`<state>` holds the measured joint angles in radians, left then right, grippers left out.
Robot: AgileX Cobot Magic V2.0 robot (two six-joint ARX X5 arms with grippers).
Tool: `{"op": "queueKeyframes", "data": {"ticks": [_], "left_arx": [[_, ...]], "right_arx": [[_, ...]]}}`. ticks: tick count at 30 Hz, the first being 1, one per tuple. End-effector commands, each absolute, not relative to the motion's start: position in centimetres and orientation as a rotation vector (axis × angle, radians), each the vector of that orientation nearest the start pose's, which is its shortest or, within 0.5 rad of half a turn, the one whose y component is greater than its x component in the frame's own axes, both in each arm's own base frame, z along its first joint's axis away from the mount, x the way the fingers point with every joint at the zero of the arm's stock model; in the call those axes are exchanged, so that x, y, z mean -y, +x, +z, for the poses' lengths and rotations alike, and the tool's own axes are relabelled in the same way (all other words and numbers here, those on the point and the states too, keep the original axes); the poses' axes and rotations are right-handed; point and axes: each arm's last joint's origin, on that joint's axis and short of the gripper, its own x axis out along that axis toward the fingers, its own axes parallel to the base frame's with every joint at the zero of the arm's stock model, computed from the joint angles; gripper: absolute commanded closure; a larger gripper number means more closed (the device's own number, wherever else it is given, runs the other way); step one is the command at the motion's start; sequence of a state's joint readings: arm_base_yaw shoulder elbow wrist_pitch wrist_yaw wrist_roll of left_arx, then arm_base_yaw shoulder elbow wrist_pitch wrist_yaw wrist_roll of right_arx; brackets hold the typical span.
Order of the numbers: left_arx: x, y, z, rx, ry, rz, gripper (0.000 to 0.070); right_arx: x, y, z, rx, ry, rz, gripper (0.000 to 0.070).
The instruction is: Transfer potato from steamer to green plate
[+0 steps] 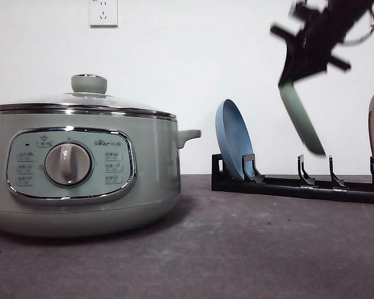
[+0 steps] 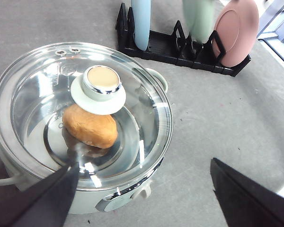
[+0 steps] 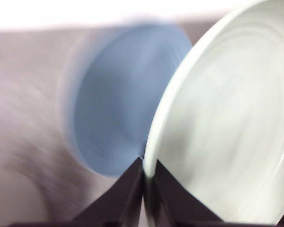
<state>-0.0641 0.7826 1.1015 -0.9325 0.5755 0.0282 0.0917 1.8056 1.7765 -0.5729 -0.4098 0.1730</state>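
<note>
My right end effector is clamped on the rim of the matte pale mint-green plate, lifted tilted above the black rack, beside the standing blue plate. My left end effector hangs wide open over the sage-green steamer. The orange-brown potato sits inside under the closed glass lid. I judge the transfer hardly begun.
</note>
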Motion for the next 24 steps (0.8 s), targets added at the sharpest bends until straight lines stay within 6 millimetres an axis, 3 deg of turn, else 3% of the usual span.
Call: {"op": "queueKeyframes", "data": {"ticks": [1,6,12,18,24], "left_arx": [[2.4,12.1,37.7,-0.562,-0.115,-0.638,0.0134],[2.4,12.1,37.8,-0.562,-0.115,-0.638,0.0134],[2.4,12.1,37.8,-0.562,-0.115,-0.639,0.0134],[2.4,12.1,37.8,-0.562,-0.115,-0.638,0.0134],[2.4,12.1,37.8,-0.561,-0.112,-0.639,0.0134]], "right_arx": [[-5.0,39.6,38.5,-0.572,0.254,0.458,0.0697],[-5.2,36.5,42.2,-0.545,0.223,0.478,0.0697],[-6.3,32.1,44.6,-0.551,0.111,0.507,0.0697],[-8.3,27.8,45.5,-0.626,-0.042,0.535,0.0697],[-10.9,24.9,44.5,-0.783,-0.191,0.545,0.0697]]}}
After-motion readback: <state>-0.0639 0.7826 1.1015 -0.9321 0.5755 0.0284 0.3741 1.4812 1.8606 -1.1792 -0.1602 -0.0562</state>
